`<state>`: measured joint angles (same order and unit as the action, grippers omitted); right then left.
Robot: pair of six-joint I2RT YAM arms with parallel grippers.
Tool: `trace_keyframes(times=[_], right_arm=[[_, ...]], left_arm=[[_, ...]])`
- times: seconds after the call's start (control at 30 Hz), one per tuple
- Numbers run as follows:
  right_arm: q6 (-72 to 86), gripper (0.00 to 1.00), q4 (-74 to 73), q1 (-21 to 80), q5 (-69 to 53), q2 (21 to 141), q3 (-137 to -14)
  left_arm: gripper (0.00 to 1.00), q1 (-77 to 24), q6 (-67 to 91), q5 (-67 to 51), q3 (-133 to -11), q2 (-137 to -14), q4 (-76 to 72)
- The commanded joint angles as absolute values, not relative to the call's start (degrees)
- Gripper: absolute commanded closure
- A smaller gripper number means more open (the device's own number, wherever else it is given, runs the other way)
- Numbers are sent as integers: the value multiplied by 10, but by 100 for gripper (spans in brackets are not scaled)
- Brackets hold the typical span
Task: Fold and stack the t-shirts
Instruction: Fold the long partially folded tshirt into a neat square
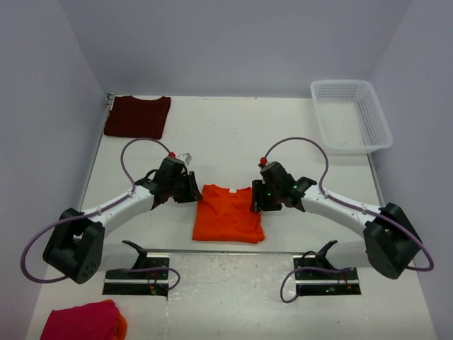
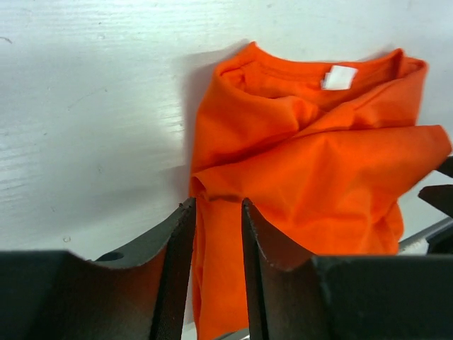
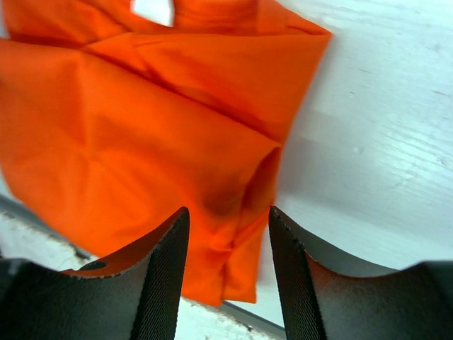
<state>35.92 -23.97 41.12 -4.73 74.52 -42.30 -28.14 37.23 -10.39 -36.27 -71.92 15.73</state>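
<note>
orange shirt point(image 1: 228, 214) lies folded near-centre, maroon shirt point(image 1: 137, 116) folded far left. left gripper point(image 1: 190, 190) narrowly parted, right gripper point(image 1: 256, 198) wider — both over the orange shirt's side edges, gripping nothing. folding looks done — next, likely pinch it and stack it on the maroon shirt.

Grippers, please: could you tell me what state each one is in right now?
Left gripper: open, orange t-shirt edge below its jaws, not pinched.
Right gripper: open over the same shirt.
</note>
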Motion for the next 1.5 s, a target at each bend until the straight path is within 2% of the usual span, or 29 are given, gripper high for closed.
trace_keyframes(times=[0.0,0.73,1.07,1.17,1.33,1.47], right_arm=[[353,51,-261,403,8,762,-452],[331,64,-225,374,-42,809,-485],[329,84,-217,375,-60,845,-510],[329,100,-214,375,-63,844,-508],[330,100,-211,375,-63,842,-502],[328,100,-213,375,-62,846,-503]], left_arm=[[67,-276,354,-79,-388,-738,149],[67,-250,326,-82,-380,-720,155],[65,-220,321,-91,-366,-720,149],[64,-216,323,-95,-371,-722,149],[54,-216,329,-117,-383,-748,133],[54,-216,333,-136,-384,-761,116]])
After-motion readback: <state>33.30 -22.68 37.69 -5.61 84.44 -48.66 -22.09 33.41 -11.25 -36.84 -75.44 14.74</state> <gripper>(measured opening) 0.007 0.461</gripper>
